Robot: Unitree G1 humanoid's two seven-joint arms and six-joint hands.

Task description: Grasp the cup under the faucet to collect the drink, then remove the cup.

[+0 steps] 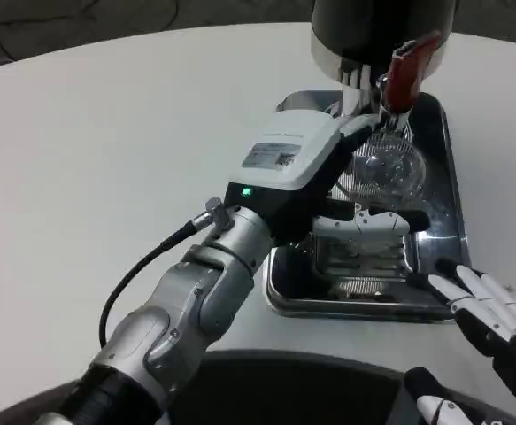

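Two hands, one cup: risks at the faucet

Item: clear cup, on the metal tray at the far right of the counter, directly under the red-handled faucet. Left hand opens and lets go of the cup. Right hand waits near right, fingers apart, holding nothing. Risks, in our judgement: a loose hold lets the slick cup tip; lifting too high strikes the spout.
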